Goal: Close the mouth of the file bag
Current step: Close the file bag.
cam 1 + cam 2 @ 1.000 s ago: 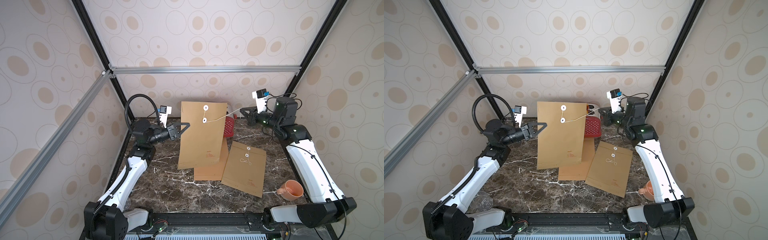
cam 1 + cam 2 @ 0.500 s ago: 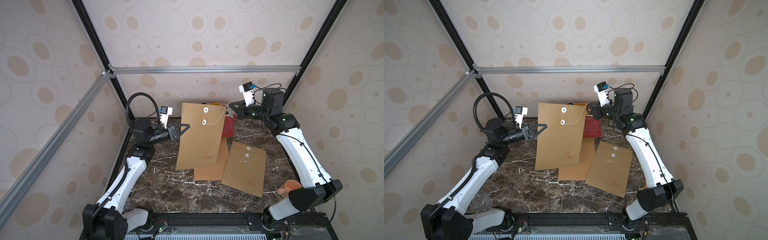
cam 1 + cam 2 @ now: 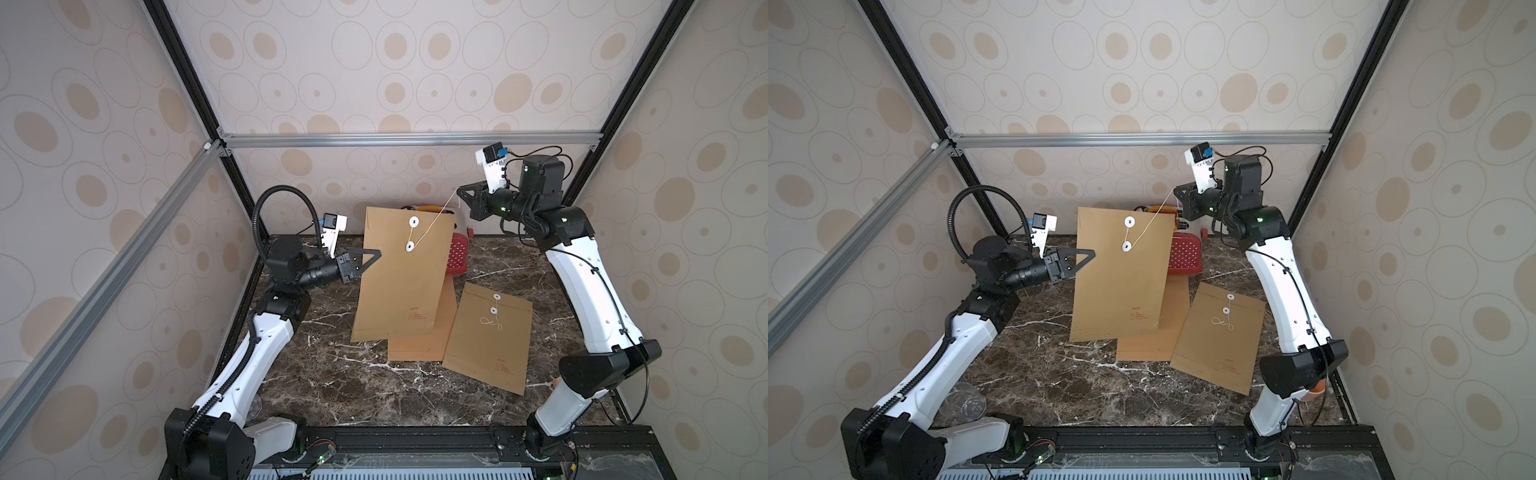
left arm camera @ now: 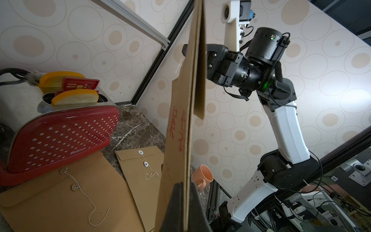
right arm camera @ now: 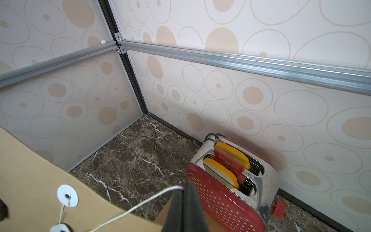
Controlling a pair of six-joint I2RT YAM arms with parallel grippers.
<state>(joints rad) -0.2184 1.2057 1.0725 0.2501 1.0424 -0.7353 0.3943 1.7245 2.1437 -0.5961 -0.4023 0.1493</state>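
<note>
Right gripper (image 3: 459,192) pinches a thin white string (image 3: 434,220), taut from the lower white disc (image 3: 410,247) of an upright brown paper file bag (image 3: 399,286). Left gripper (image 3: 376,253) clamps the bag's edge above the dark marble table (image 3: 332,374). Mid-winding; likely next, loop the string round the upper white disc (image 3: 414,222).

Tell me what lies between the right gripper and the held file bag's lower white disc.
Only the white string: it runs taut from the right gripper across the held file bag to the lower disc, as both top views show.
</note>
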